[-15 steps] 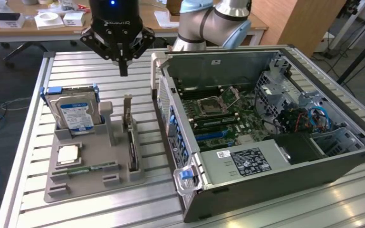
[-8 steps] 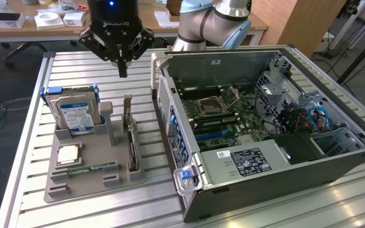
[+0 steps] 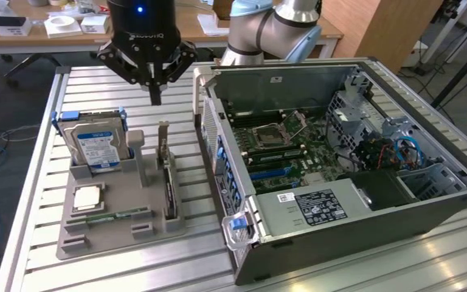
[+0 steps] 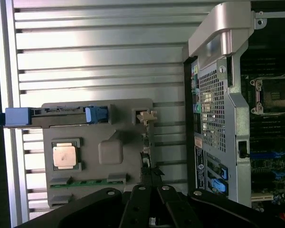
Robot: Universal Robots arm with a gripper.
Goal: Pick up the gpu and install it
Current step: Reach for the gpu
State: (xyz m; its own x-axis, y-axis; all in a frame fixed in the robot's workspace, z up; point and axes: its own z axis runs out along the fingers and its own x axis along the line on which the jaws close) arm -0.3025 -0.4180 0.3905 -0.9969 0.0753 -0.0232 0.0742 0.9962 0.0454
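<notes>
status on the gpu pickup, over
The gripper shut, empty, above the gpu. The gpu on edge in the grey holder, not yet picked. Nothing in the way.

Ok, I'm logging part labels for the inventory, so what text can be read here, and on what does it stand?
"ROBOTIQ": upside down on the body of the gripper.
Blue-white label on the hard drive: too blurred to read.
Black label on the power supply: print too small to read.
White sticker beside it: too small to read.
</notes>
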